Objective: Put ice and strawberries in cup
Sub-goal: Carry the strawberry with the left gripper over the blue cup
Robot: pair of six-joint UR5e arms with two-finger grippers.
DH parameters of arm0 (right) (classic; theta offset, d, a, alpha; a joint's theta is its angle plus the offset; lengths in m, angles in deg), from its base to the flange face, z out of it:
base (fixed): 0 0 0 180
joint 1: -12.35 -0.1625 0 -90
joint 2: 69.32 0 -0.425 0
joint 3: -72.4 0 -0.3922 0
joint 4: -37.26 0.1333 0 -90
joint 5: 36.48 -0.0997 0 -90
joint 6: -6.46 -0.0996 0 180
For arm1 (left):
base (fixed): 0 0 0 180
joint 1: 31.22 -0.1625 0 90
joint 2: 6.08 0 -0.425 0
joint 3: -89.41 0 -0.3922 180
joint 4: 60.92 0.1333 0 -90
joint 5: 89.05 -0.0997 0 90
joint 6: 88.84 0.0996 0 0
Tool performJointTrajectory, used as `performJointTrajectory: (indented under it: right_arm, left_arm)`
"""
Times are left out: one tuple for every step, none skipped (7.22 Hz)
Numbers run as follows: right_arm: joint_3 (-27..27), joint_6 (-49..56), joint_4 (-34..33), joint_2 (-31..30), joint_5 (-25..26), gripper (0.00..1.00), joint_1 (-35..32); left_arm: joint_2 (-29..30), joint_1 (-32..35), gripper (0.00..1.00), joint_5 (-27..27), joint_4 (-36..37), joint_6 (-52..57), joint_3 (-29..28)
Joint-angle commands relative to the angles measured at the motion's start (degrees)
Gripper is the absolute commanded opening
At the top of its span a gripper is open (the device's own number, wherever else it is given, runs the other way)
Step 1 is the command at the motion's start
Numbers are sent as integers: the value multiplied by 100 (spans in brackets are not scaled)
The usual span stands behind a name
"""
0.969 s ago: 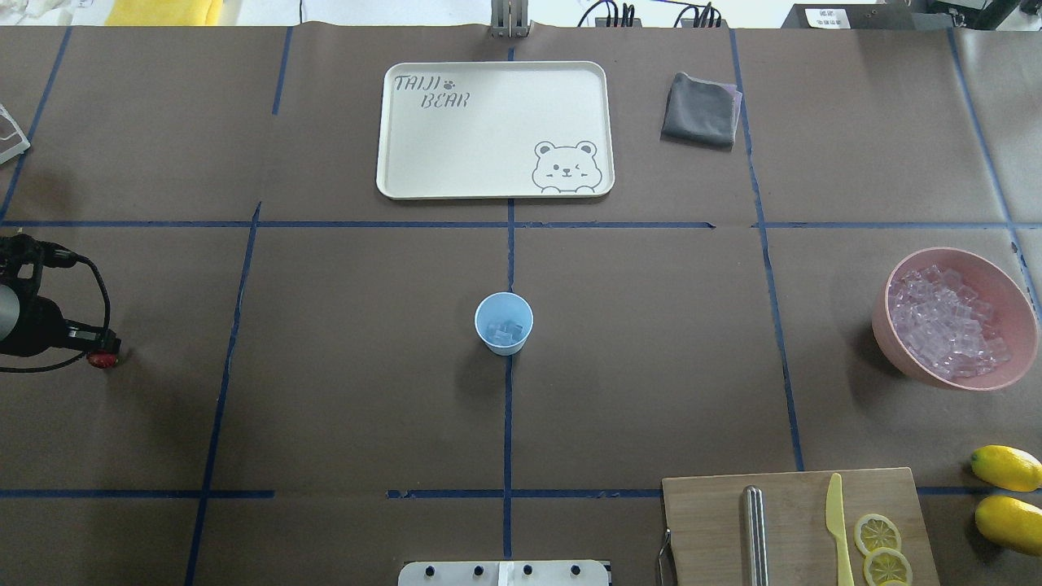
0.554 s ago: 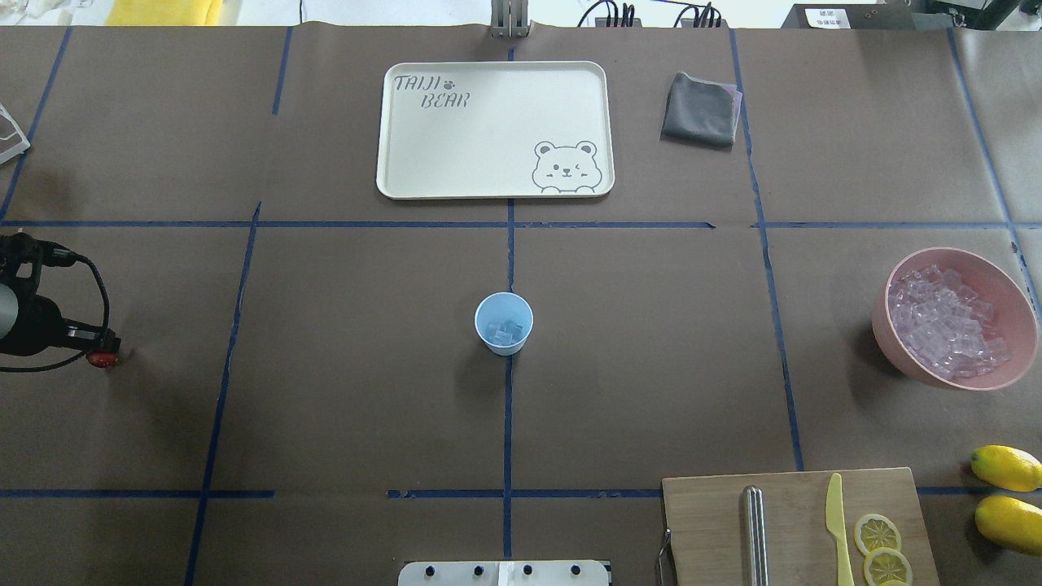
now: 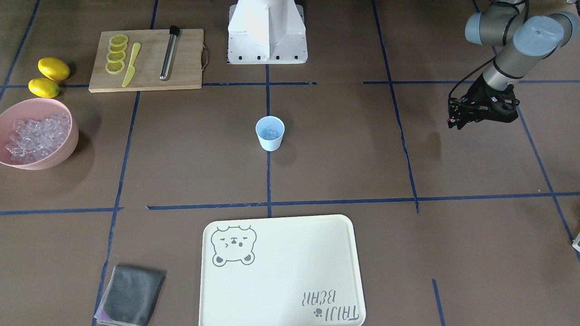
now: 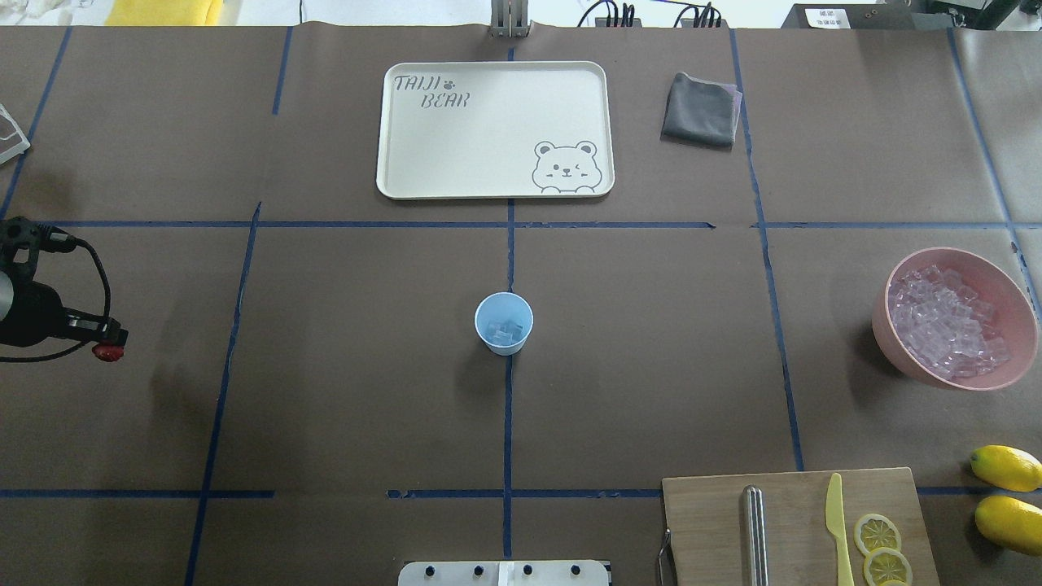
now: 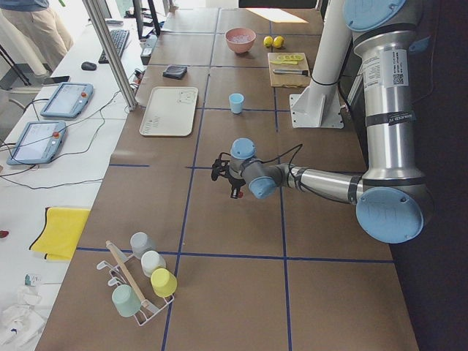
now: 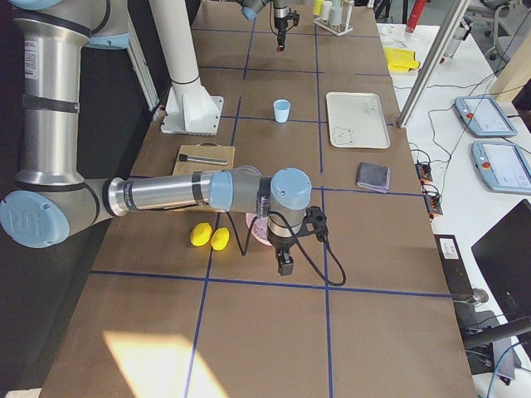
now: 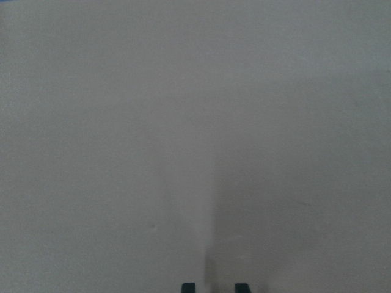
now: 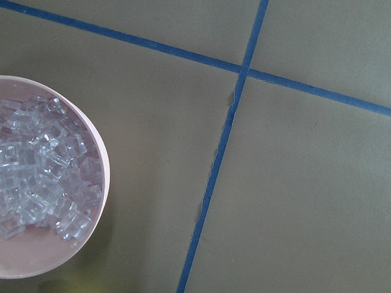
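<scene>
Left claw (image 4: 112, 338) is closed on the strawberry (image 4: 107, 352), held clear of the bench (image 4: 342, 407), well apart from the cup (image 4: 504, 324) toward the robot's left. Ice cubes (image 4: 506, 331) lie inside the cup. Right claw (image 6: 284, 267) opening: cannot be determined.

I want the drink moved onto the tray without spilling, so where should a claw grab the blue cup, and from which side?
Grip the cup across its outer wall just below the rim, coming in level from the robot's right, probably: the left claw holds the strawberry. The cup stands upright, open-topped, with ice inside, and narrows downward, so a high grip should resist slipping.
</scene>
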Motion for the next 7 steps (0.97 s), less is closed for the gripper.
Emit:
performJointTrajectory:
  right_arm:
    - [3,0,0,0,0,100,3]
    - [3,0,0,0,0,100,-6]
    - [3,0,0,0,0,100,-6]
    - [-6,0,0,0,0,100,-6]
    - [3,0,0,0,0,100,-6]
    - [3,-9,0,-9,0,100,-6]
    - [3,-9,0,-9,0,100,-6]
  left_arm:
    - [84,40,0,43,1400,3,1112]
    - [311,32,0,34,2199,3,1614]
    - [748,31,0,8,2972,-5,1950]
    - [1370,31,0,-10,3728,-32,2083]
    - [2194,5,0,-36,4615,-84,2111]
    - [3012,-82,0,-54,5494,-198,2111]
    - [3551,-483,0,-297,5911,-660,2068]
